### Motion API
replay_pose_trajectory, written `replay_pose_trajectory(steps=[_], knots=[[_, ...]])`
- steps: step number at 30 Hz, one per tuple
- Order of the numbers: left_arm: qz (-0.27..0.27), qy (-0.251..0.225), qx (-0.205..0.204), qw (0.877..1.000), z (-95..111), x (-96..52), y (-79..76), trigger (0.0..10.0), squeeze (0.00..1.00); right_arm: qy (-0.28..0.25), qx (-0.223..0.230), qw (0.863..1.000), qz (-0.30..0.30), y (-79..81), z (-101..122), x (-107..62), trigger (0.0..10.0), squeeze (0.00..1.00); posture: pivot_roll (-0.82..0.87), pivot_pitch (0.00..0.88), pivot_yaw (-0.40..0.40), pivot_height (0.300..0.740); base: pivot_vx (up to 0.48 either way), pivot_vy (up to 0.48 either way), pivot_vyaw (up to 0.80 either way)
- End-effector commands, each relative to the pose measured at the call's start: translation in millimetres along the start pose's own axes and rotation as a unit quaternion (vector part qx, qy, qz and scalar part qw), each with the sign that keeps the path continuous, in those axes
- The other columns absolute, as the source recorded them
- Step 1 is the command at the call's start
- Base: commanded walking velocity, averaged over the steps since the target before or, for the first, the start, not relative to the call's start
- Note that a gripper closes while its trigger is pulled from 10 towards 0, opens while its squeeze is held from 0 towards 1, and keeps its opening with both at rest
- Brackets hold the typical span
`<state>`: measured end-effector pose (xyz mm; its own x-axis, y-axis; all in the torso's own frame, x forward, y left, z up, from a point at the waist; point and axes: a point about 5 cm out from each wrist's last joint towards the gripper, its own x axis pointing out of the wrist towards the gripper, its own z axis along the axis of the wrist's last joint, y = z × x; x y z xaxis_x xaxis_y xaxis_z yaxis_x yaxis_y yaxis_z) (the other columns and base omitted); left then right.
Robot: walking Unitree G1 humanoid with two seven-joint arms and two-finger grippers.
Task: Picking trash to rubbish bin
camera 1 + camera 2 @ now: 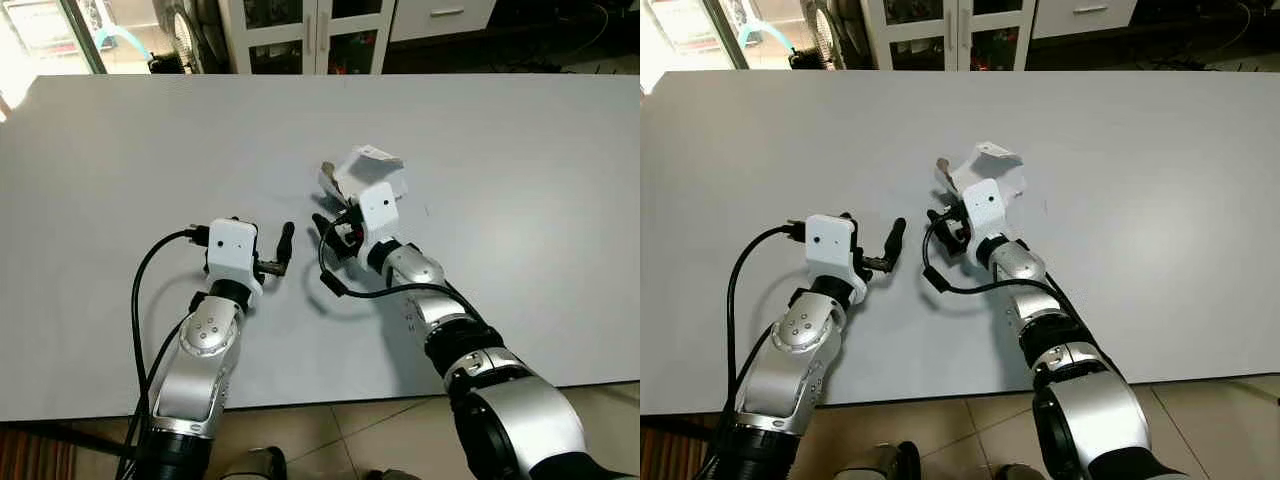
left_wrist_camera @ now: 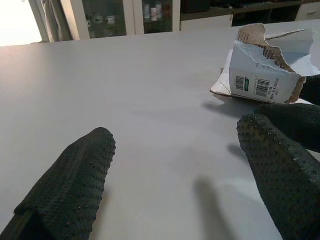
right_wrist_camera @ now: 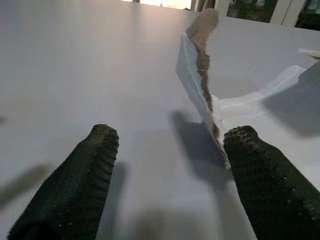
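A torn cardboard box (image 1: 370, 172) lies mid-surface, well clear of every edge; likely light, thin, crushable. Right end effector (image 3: 167, 165), wide open and empty, straddles its ragged upright flap, the best hold. Left end effector (image 2: 180, 175) hovers open beside.

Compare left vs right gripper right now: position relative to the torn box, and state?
Position: the right gripper is at the torn cardboard box, one finger right beside its ripped edge; the left gripper sits over bare table, apart from the box.
Aim: the right gripper faces the torn edge close up; the left gripper sees the box's barcode side off to one side.
Shared: both are open, low over the table, holding nothing.
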<state>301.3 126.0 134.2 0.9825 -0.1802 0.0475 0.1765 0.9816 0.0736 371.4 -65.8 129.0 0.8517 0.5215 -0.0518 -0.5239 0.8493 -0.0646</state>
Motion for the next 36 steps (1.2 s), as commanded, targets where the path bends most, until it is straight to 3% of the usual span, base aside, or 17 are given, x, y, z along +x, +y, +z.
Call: replay_pose_trajectory(steps=[1,36], knots=[[0.005,0.002,0.003,1.000,0.5,-2.2,-0.7,10.0,0.00,-0.001,-0.009,1.000,0.006,2.4,1.3,1.9,0.0,0.00,0.06,0.150,-0.007,0.740,0.000,0.000,0.00],[0.007,0.005,0.004,1.000,-0.7,-3.5,-1.1,10.0,0.00,0.005,-0.015,1.000,-0.002,1.8,-4.4,0.1,0.0,0.00,0.06,0.155,-0.006,0.740,0.000,0.000,0.00]])
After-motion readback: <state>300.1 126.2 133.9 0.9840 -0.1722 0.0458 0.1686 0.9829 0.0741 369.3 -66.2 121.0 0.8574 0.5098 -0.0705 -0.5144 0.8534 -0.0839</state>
